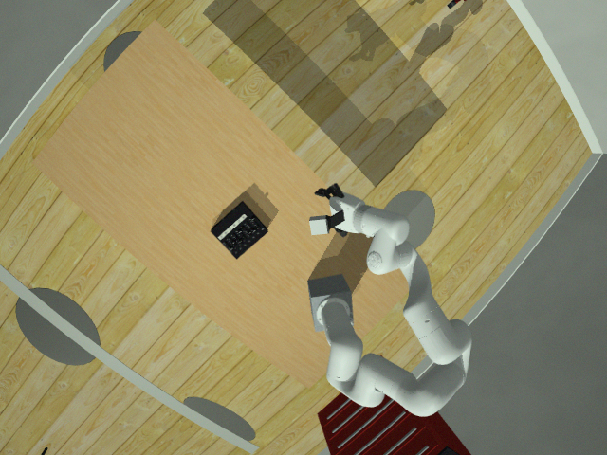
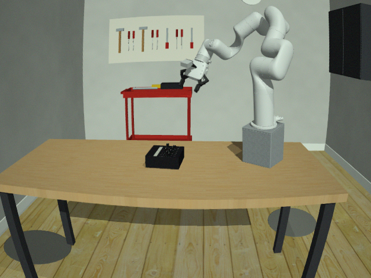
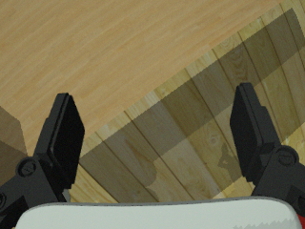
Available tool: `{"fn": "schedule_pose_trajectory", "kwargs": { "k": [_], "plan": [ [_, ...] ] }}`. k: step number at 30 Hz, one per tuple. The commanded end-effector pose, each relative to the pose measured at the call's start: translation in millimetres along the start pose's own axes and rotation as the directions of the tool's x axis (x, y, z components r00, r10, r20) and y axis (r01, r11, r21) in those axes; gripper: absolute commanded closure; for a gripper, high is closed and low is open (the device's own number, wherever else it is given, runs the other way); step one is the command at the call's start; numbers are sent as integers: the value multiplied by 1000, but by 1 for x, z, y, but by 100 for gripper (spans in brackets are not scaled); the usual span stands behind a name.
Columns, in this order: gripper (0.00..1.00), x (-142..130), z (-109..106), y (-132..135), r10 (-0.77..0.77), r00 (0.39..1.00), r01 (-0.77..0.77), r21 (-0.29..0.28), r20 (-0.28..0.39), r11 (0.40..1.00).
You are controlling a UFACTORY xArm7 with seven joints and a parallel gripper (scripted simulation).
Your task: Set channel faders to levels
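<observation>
Two flat black fingers stand spread to their widest with nothing between them; through the gap show the pale wood-grain table [image 3: 95, 32] edge and shadowed floor planks [image 3: 191, 147]. The gripper [image 2: 193, 84] hangs high in the air off the table's far edge, on a smooth white arm [image 2: 263, 57] of rounded joints that rises from a speckled grey block [image 2: 262, 145]. The desk [image 2: 164, 156], a small black box with a white tape strip and stubby faders on top, sits on the table [image 2: 90, 176] near its middle, well apart from the gripper. A red cart [image 2: 156, 111] stands behind.
</observation>
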State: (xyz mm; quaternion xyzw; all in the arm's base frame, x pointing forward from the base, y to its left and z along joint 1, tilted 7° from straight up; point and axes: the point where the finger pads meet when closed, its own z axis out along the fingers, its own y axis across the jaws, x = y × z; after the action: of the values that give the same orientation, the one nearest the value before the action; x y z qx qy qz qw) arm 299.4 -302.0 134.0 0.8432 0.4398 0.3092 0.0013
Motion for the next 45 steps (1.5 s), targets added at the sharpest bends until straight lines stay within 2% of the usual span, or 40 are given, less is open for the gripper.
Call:
{"fn": "schedule_pose_trajectory", "kwargs": {
  "k": [1,4,6,28,30,45],
  "plan": [
    [0,1,0,2,-3,1000,3,0,3,1000],
    [0,1,0,2,-3,1000,3,0,3,1000],
    [0,53,37,13,-104,991,95,96,87,991],
    [0,55,38,13,-104,991,95,96,87,991],
    [0,105,80,8,-204,967,175,185,151,967],
    [0,105,80,8,-204,967,175,185,151,967]
  ]
}}
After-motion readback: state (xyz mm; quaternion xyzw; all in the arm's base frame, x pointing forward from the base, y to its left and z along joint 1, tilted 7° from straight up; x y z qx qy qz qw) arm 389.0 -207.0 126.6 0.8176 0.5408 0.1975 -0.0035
